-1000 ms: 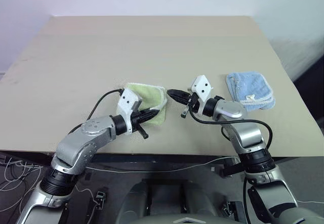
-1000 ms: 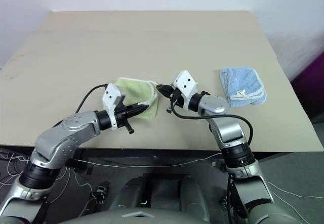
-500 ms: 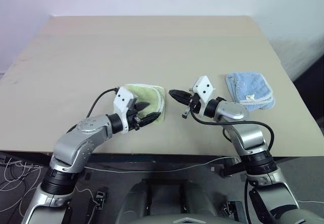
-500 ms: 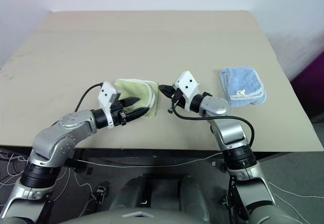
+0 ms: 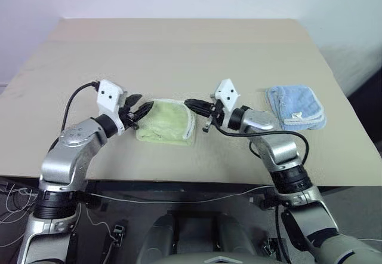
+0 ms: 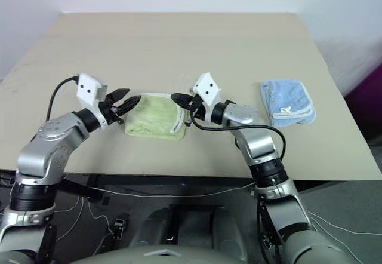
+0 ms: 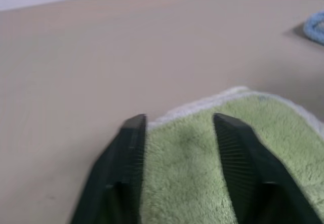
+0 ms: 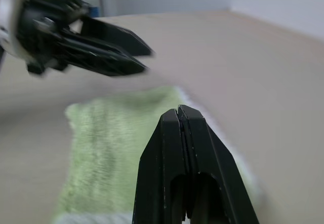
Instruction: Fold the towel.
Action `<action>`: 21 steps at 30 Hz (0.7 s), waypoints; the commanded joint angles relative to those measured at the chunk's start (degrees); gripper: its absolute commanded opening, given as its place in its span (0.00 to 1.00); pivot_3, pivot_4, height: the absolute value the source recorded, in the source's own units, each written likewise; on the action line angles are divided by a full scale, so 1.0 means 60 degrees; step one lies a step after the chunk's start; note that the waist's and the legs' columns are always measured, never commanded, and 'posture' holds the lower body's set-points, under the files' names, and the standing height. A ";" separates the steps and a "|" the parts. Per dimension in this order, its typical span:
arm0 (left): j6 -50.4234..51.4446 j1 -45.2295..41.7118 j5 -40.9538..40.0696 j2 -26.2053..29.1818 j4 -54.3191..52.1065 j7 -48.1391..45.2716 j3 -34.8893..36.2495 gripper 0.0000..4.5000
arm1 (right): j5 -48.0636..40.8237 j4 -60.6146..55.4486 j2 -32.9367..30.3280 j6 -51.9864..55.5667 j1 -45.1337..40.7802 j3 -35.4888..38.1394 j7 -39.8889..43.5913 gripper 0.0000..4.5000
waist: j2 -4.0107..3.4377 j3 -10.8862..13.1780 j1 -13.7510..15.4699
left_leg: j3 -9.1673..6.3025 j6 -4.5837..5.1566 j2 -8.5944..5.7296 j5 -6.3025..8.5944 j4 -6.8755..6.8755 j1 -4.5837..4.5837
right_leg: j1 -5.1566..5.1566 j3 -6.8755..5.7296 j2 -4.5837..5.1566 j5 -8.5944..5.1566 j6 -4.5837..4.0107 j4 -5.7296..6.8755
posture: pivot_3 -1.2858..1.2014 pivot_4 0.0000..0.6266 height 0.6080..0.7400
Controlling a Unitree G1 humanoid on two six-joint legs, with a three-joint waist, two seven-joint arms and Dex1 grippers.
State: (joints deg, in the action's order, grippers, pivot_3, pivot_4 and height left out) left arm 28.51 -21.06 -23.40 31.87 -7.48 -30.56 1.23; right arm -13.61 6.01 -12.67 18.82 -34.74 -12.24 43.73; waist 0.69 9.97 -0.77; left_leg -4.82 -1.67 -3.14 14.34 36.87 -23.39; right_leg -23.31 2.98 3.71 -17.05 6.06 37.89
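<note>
2 towels, 2 pincers, 1 table

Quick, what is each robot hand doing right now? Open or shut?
Left end effector: open, fingers apart over the towel, holding nothing.
Right end effector: shut, empty, just above the towel.

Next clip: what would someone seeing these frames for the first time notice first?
The folded yellow-green towel near the table's front edge, flanked by both grippers. The left gripper sits at the towel's left end with fingers apart; the right gripper, fingers shut, points at its right edge. A smaller folded blue towel lies apart on the right.
</note>
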 commanded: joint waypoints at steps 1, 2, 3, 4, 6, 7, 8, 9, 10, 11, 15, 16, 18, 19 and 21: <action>-0.0639 -0.0123 0.1141 0.0202 0.0685 -0.0532 -0.0971 0.17 | 0.0211 0.0930 0.0409 -0.0149 -0.0089 -0.0319 0.0036 0.00 | -0.0001 0.0000 -0.0024 | 0.0000 0.0000 0.0000 0.0000 -0.0001 0.0000 | -0.0002 0.0000 -0.0001 0.0000 0.0000 0.0001 | 0.52 0.24 1.00; -0.0722 -0.0112 0.1301 0.0214 0.0843 -0.0637 -0.1111 0.17 | 0.0285 0.1123 0.0478 -0.0205 -0.0064 -0.0397 0.0058 0.00 | -0.0001 0.0000 -0.0031 | 0.0001 0.0000 0.0000 0.0000 -0.0001 0.0000 | -0.0005 0.0001 -0.0002 0.0000 0.0000 0.0003 | 0.52 0.24 1.00; -0.0822 -0.0101 0.1465 0.0205 0.1018 -0.0701 -0.1221 0.17 | 0.0380 0.1334 0.0537 -0.0282 -0.0020 -0.0513 0.0114 0.00 | -0.0002 0.0001 -0.0035 | 0.0001 0.0000 0.0000 0.0000 -0.0003 -0.0001 | -0.0008 0.0001 -0.0003 0.0000 0.0000 0.0005 | 0.52 0.24 1.00; -0.0951 -0.0094 0.1666 0.0215 0.1195 -0.0742 -0.1334 0.17 | 0.0512 0.1543 0.0580 -0.0389 0.0019 -0.0631 0.0145 0.00 | -0.0002 0.0001 -0.0038 | 0.0001 -0.0001 0.0001 -0.0001 -0.0002 -0.0005 | -0.0015 0.0001 -0.0004 0.0000 0.0000 0.0007 | 0.52 0.24 1.00; -0.1302 0.0004 0.2296 0.0344 0.1637 -0.0802 -0.1695 0.17 | 0.0841 0.2051 0.0668 -0.0562 0.0143 -0.0864 0.0049 0.00 | -0.0004 -0.0001 -0.0043 | 0.0000 -0.0001 0.0002 -0.0001 -0.0002 -0.0006 | -0.0016 0.0002 -0.0004 0.0000 0.0000 0.0009 | 0.52 0.24 1.00; -0.1414 0.0046 0.2469 0.0367 0.1761 -0.0818 -0.1755 0.17 | 0.0958 0.2192 0.0682 -0.0661 0.0200 -0.0915 0.0009 0.00 | -0.0008 -0.0003 -0.0047 | 0.0000 -0.0001 0.0002 -0.0001 -0.0003 -0.0004 | -0.0015 0.0002 -0.0003 0.0000 0.0000 0.0009 | 0.52 0.24 1.00; -0.1535 0.0066 0.2545 0.0352 0.1858 -0.0826 -0.1742 0.17 | 0.1031 0.2290 0.0694 -0.0747 0.0238 -0.0928 -0.0004 0.00 | -0.0009 -0.0004 -0.0050 | 0.0000 -0.0001 0.0002 -0.0001 -0.0004 -0.0002 | -0.0014 0.0002 -0.0003 0.0000 0.0000 0.0009 | 0.52 0.24 1.00; -0.1584 0.0083 0.2533 0.0308 0.1889 -0.0809 -0.1658 0.17 | 0.1063 0.2307 0.0699 -0.0806 0.0278 -0.0903 -0.0004 0.00 | -0.0009 -0.0005 -0.0058 | 0.0001 -0.0001 0.0002 -0.0001 -0.0004 -0.0001 | -0.0013 0.0002 -0.0003 0.0000 0.0000 0.0010 | 0.52 0.24 1.00; -0.1589 0.0126 0.2412 0.0260 0.1820 -0.0827 -0.1497 0.17 | 0.1062 0.2205 0.0674 -0.0840 0.0346 -0.0851 0.0005 0.00 | -0.0009 -0.0006 -0.0058 | 0.0001 -0.0001 0.0002 -0.0001 -0.0004 0.0002 | -0.0011 0.0002 -0.0003 0.0000 0.0000 0.0011 | 0.52 0.24 1.00; -0.1568 0.0161 0.2223 0.0197 0.1720 -0.0859 -0.1301 0.17 | 0.1053 0.2079 0.0643 -0.0896 0.0399 -0.0791 0.0010 0.00 | -0.0008 -0.0007 -0.0055 | 0.0000 -0.0001 0.0003 -0.0001 -0.0004 0.0003 | -0.0009 0.0002 -0.0003 0.0000 0.0000 0.0011 | 0.52 0.24 1.00; -0.1031 0.0202 0.0824 -0.0315 0.1062 -0.0801 -0.0029 0.17 | 0.1062 0.1233 0.0364 -0.1307 0.0639 -0.0656 0.0151 0.00 | -0.0008 -0.0006 -0.0052 | -0.0002 0.0000 0.0003 0.0000 -0.0002 0.0002 | -0.0009 0.0002 -0.0001 0.0000 0.0000 0.0011 | 0.52 0.24 1.00; -0.0742 0.0183 0.0352 -0.0464 0.0865 -0.0715 0.0402 0.17 | 0.1089 0.0950 0.0261 -0.1406 0.0706 -0.0642 0.0174 0.00 | -0.0009 -0.0004 -0.0048 | -0.0002 0.0000 0.0003 0.0000 -0.0002 0.0000 | -0.0010 0.0002 -0.0001 0.0000 0.0000 0.0013 | 0.52 0.24 1.00; 0.0162 0.0068 -0.0783 -0.0706 0.0567 -0.0395 0.1486 0.17 | 0.1024 0.0240 0.0009 -0.1431 0.0850 -0.0543 0.0228 0.00 | -0.0003 -0.0001 -0.0042 | -0.0005 0.0000 0.0003 0.0000 0.0003 -0.0007 | -0.0015 0.0001 0.0001 0.0000 0.0001 0.0015 | 0.52 0.24 1.00; 0.0687 0.0009 -0.1436 -0.0762 0.0498 -0.0245 0.2060 0.17 | 0.0967 -0.0090 -0.0104 -0.1385 0.0905 -0.0457 0.0219 0.00 | -0.0003 -0.0001 -0.0045 | -0.0005 0.0000 0.0004 0.0000 0.0005 -0.0007 | -0.0016 0.0001 0.0006 0.0000 0.0001 0.0015 | 0.52 0.24 1.00; 0.1555 -0.0045 -0.2365 -0.0765 0.0513 -0.0047 0.2885 0.17 | 0.0879 -0.0544 -0.0275 -0.1273 0.0979 -0.0323 0.0186 0.00 | -0.0003 -0.0001 -0.0068 | -0.0005 0.0000 0.0006 0.0000 0.0005 -0.0008 | -0.0017 0.0001 0.0007 0.0000 0.0001 0.0016 | 0.52 0.24 1.00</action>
State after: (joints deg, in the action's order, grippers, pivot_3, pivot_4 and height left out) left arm 33.93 -20.72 -32.05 26.91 -2.58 -32.00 13.53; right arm -7.28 7.10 -14.10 11.53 -28.69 -15.78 44.83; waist 0.68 9.96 -1.18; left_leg -4.86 -1.67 -3.10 14.34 36.90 -23.43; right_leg -23.41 2.99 3.73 -17.05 6.07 37.99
